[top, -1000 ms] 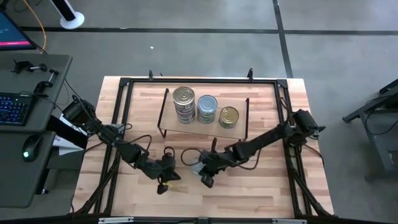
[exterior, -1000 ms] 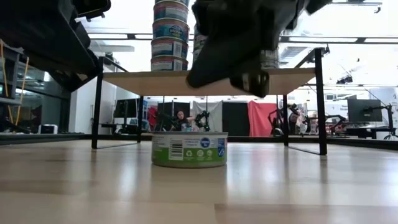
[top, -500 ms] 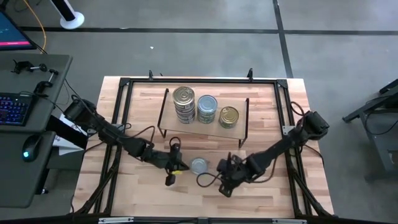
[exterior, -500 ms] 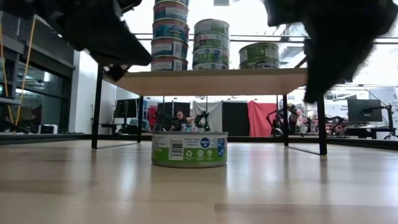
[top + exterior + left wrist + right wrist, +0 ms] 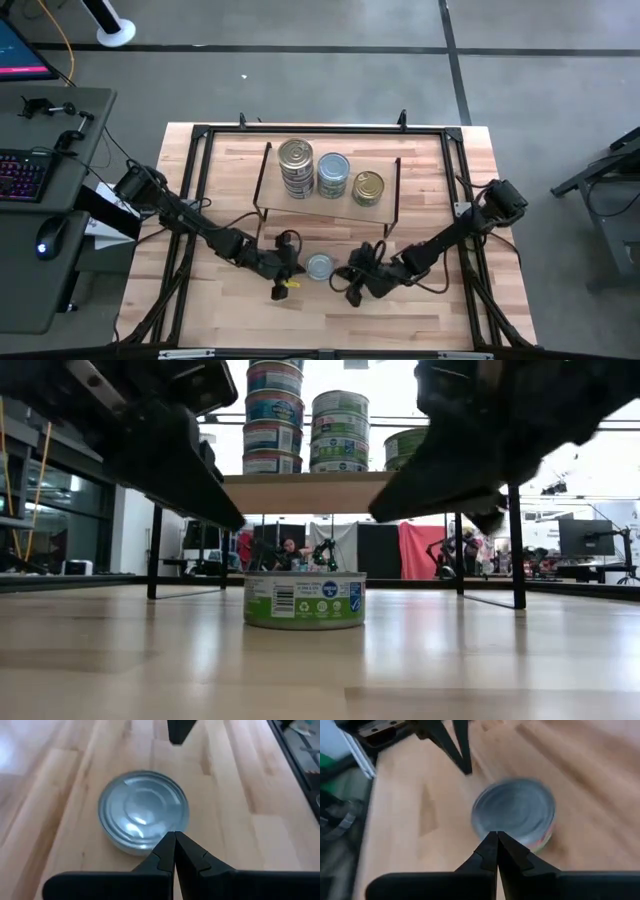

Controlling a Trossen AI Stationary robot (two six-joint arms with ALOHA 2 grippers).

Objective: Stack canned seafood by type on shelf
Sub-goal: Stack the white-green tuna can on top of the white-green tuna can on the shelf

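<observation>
We see the pale wooden tabletop [image 5: 430,310], and beyond both grippers the low light-wood shelf on black wire legs [image 5: 372,212], which carries three stacks of short round tins [image 5: 331,174]. The left gripper [image 5: 290,264] and right gripper [image 5: 347,274] each have their fingers pressed together, holding nothing. Between them (just beside each tip) sits one silver-lidded, green-labelled tin [image 5: 319,266], flat on the table.

Three can stacks [image 5: 331,174], one loose can [image 5: 319,266], one shelf [image 5: 392,205]
</observation>
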